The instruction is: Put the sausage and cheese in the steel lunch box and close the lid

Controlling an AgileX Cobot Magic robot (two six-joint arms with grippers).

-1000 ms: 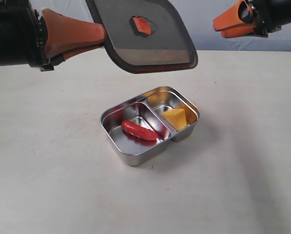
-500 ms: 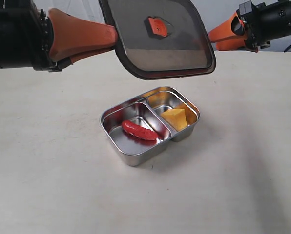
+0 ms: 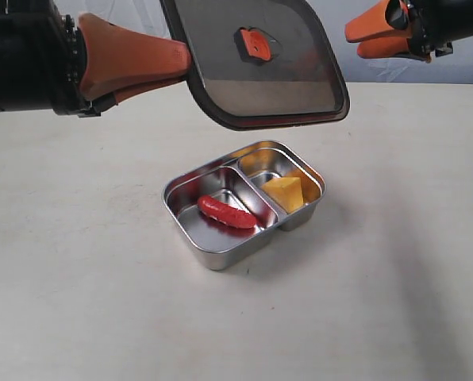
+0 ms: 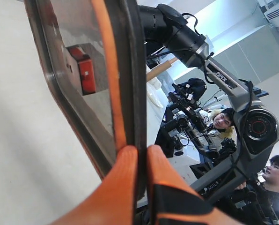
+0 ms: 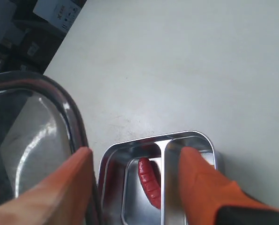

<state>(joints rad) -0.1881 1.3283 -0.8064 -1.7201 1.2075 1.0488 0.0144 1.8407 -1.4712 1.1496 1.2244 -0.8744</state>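
Left gripper [image 3: 184, 63] is clamping tight on one edge of the dark lid [image 3: 292, 79], holding it tilted in the air above and behind the steel lunch box [image 3: 221, 258], not touching it. Orange valve [image 3: 253, 44] is showing at the lid's centre. Right gripper [image 3: 355, 42] is hanging high at the right, fingers partly open, gripping nothing. Lunch box is sitting open on the table [image 3: 78, 278]; sausage [image 3: 226, 212] is lying in its left compartment, cheese [image 3: 284, 192] in the right one.
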